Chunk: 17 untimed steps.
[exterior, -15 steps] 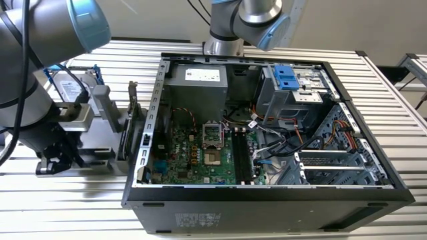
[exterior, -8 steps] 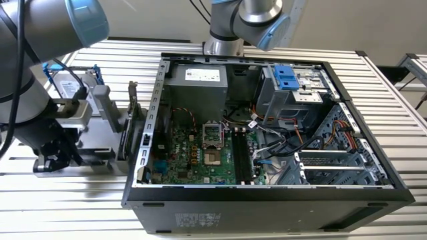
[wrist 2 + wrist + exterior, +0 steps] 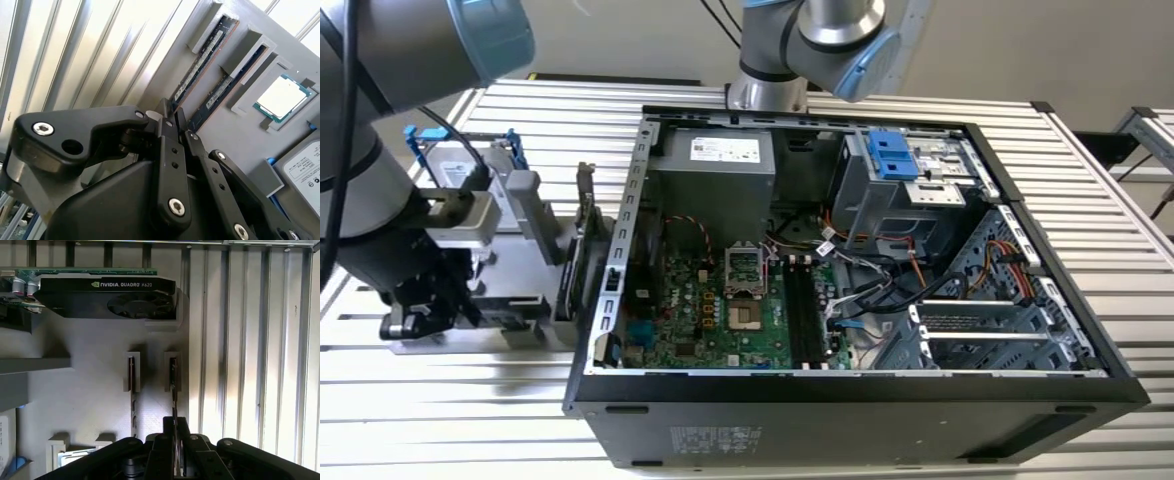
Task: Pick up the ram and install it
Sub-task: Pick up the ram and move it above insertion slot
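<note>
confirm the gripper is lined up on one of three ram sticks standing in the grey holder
Not three: the first wrist view shows two sticks standing in the grey holder, the ram at the gripper and a second stick beside it. The rest holds.

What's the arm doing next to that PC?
The arm is working at the gray parts holder, on the exterior view's left of the open computer case, not inside the case. In both wrist views the gripper is down at one ram stick, which stands on edge in its holder slot. A second stick stands beside it. The ram stick sits in the holder, not yet lifted out.
</note>
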{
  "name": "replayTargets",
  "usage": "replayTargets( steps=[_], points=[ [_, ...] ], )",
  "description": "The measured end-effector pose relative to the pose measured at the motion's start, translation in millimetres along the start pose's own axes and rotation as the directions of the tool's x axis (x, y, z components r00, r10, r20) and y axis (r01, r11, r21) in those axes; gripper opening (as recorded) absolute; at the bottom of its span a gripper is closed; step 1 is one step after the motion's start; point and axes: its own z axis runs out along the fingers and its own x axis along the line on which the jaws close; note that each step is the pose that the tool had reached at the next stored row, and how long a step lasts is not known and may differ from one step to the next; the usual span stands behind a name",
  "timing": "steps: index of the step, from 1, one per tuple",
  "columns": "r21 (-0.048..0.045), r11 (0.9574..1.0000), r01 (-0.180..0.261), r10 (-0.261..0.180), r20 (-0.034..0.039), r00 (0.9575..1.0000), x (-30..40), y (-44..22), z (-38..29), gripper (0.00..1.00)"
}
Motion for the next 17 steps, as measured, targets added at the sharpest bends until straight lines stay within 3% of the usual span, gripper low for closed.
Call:
replayTargets(
  steps=[17],
  points=[
    [0.0000,1.0000,0.000,0.000,0.0000,1.0000,0.2,0.6,-14.6,0.00]
  ],
)
